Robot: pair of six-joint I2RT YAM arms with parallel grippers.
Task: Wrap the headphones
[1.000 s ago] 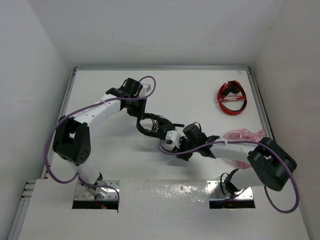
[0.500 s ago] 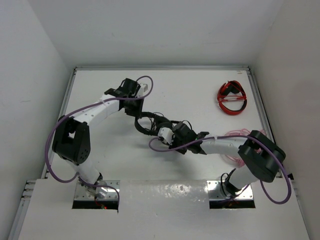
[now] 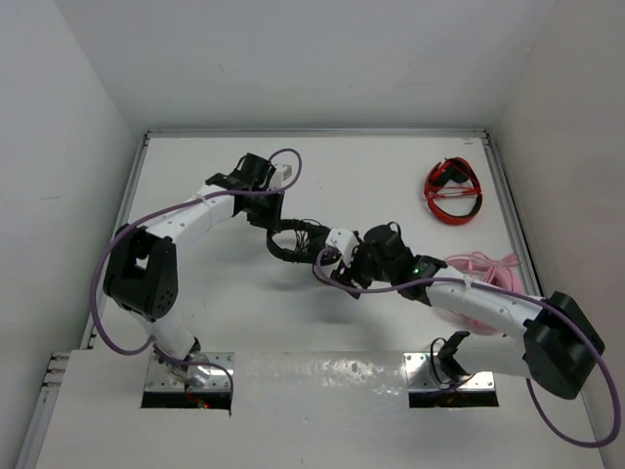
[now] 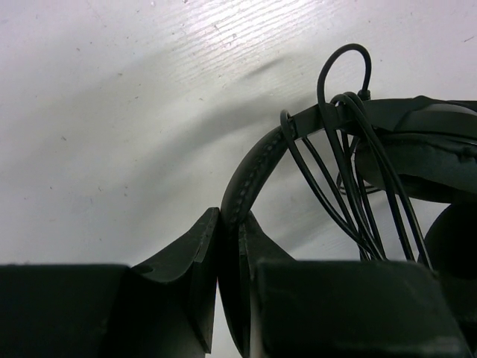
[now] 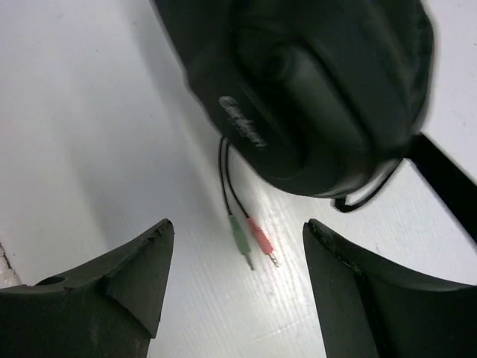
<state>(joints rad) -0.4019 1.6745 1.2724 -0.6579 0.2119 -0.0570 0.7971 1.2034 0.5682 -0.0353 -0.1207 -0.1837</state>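
Note:
The black headphones (image 3: pixel 293 241) are held up over the table's middle. My left gripper (image 3: pixel 272 213) is shut on their stitched headband (image 4: pixel 250 173), which runs up between the jaws in the left wrist view. Several turns of thin black cable (image 4: pixel 350 179) hang over the band beside the earcups (image 4: pixel 417 160). My right gripper (image 3: pixel 337 256) is open and empty, just right of the headset. In the right wrist view an earcup (image 5: pixel 313 89) fills the top, and the cable's green and pink plugs (image 5: pixel 253 240) dangle above the table between the spread fingers (image 5: pixel 141 261).
Red headphones (image 3: pixel 452 191) lie at the back right. Pink headphones (image 3: pixel 479 266) lie by the right edge, partly under my right arm. White walls close the table on three sides.
My right arm swung its elbow right and its gripper shifted slightly right and back, staying open beside the headset. The left gripper kept its hold on the headband.

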